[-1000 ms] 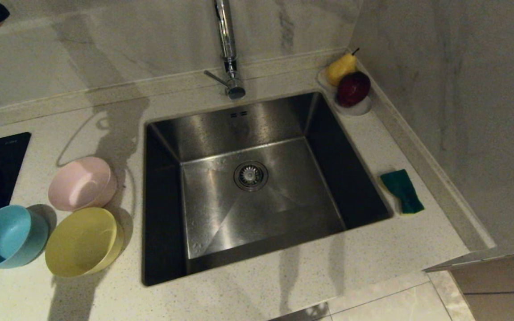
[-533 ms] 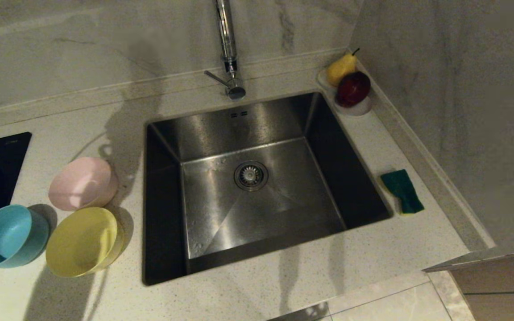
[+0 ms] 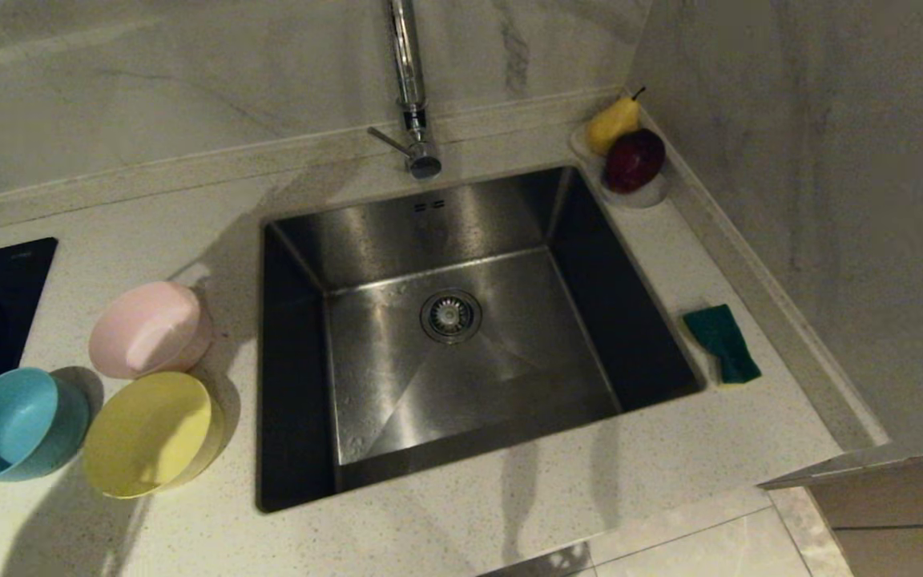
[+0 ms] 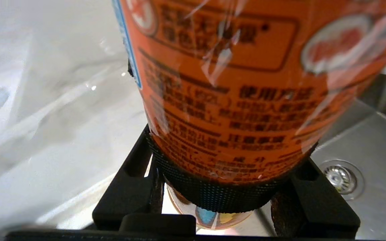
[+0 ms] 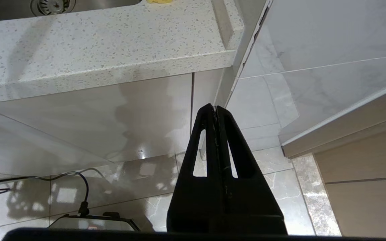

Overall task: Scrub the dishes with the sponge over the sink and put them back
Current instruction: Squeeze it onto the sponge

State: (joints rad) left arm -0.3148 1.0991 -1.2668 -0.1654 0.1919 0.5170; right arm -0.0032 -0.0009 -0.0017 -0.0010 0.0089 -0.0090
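Shadows on the counter had slid rightwards from the pink bowl (image 3: pixel 149 328) toward the tap (image 3: pixel 407 88) since a second before, and a dark shape at the head view's upper left corner had gone; bowls, sponge and sink had not shifted. Pink bowl, yellow bowl (image 3: pixel 147 433) and blue bowl (image 3: pixel 9 425) sat clustered on the counter left of the sink (image 3: pixel 293 336), near its edge; the sponge (image 3: pixel 722 343) lay green side up on the counter right of it, untouched. In the left wrist view the left gripper (image 4: pixel 224 201) was clamped round an orange bottle (image 4: pixel 243 83), carried above the counter beside the basin; the right gripper (image 5: pixel 215 110) hung above counter height, out past the front edge, fingers pressed together, empty. Scrubbing had not begun; this looked like a soap-fetching step. Next, probably, the bottle must be set down or used, then the idle right arm should move to the sponge while the left takes a bowl over the sink.
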